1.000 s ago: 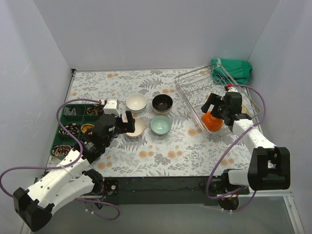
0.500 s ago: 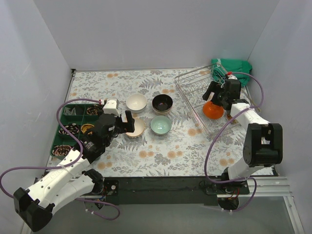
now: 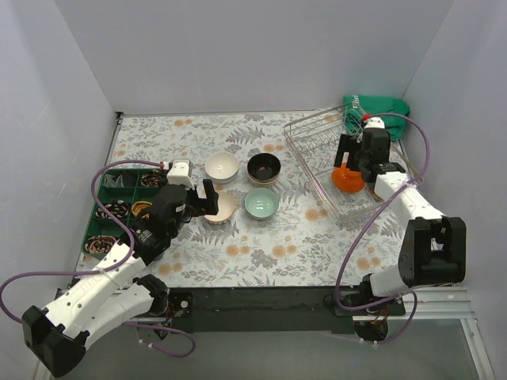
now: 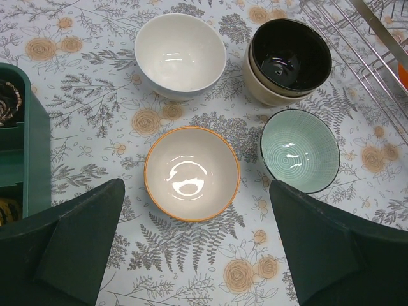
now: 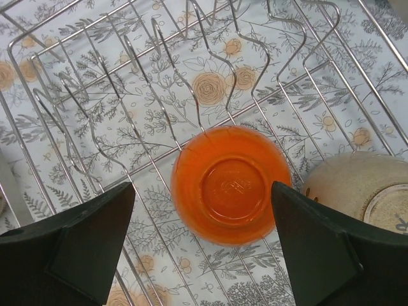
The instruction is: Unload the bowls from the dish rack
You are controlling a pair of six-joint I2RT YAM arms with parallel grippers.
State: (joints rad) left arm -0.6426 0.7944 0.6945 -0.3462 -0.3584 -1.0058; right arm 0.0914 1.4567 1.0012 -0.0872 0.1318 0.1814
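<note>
Since a second ago the right arm is reaching farther toward twelve o'clock over the dish rack [image 3: 317,150], where the orange bowl [image 5: 229,191] is lying upside down among the prongs, a speckled tan bowl [image 5: 357,185] just beside it at three o'clock in the wrist view. The right gripper [image 5: 203,210] is hovering over the orange bowl, jaws spread wide and holding nothing. Well away at nine o'clock on the table [image 3: 261,245], the left gripper [image 4: 196,185] is hanging wide open and empty above an orange-rimmed bowl [image 4: 191,172], with a teal bowl [image 4: 299,150] sitting at its three o'clock.

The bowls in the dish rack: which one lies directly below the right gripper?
The orange bowl, upside down, centred under the right gripper; the speckled tan bowl sits aside.
</note>
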